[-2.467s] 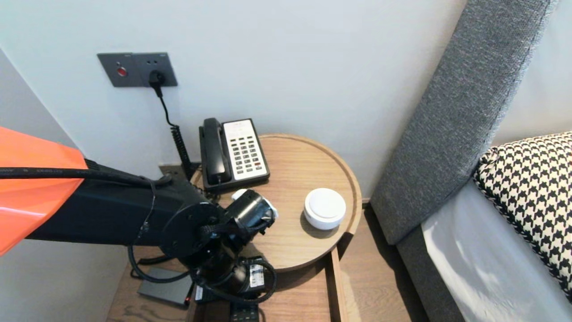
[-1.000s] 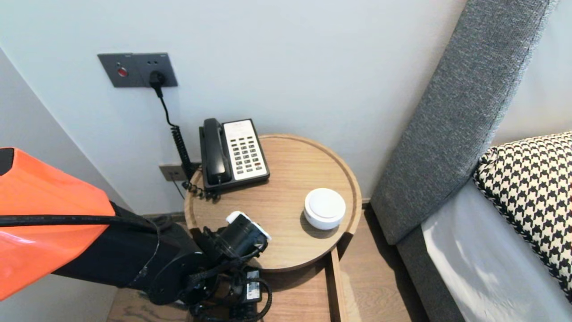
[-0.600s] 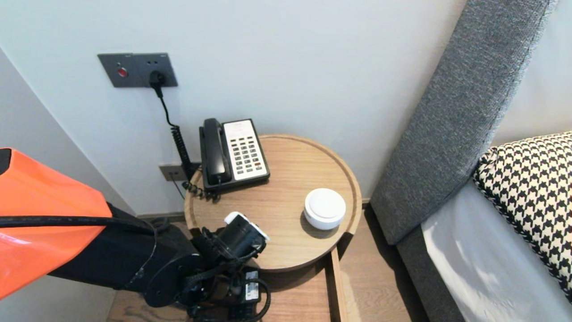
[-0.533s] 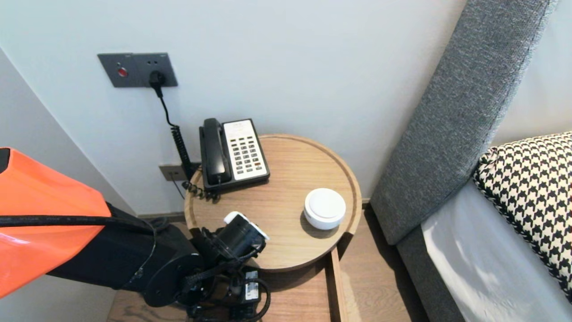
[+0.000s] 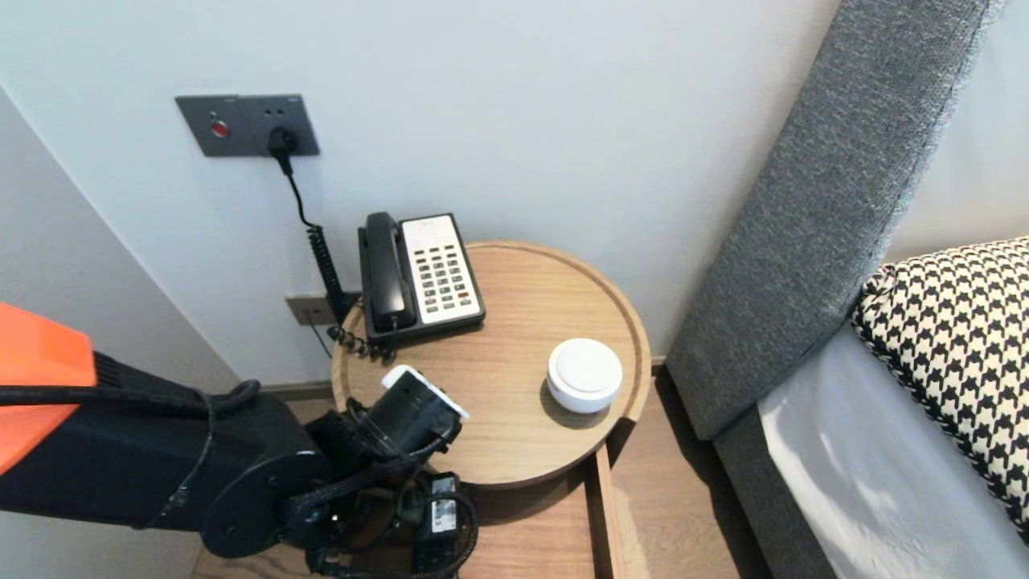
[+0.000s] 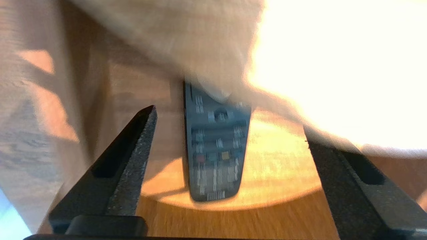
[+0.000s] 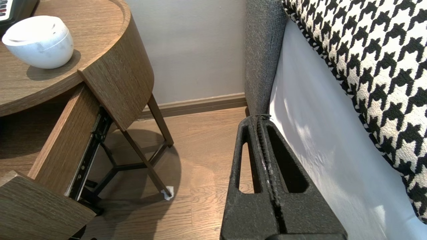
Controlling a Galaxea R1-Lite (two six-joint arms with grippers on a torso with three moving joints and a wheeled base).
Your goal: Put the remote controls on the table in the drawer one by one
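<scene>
In the head view my left arm (image 5: 161,474) is reaching down into the open drawer (image 5: 555,531) under the table (image 5: 563,281). In the left wrist view my left gripper (image 6: 228,121) is hovering, fingers spread wide either side of the remote (image 6: 213,146), which is lying flat in the drawer. In the right wrist view my right gripper (image 7: 262,121) is hanging beside the bed (image 7: 320,160), fingers pressed together.

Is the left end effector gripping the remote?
No, the left end effector has its fingers wide apart on either side of the remote, and neither touches it.
</scene>
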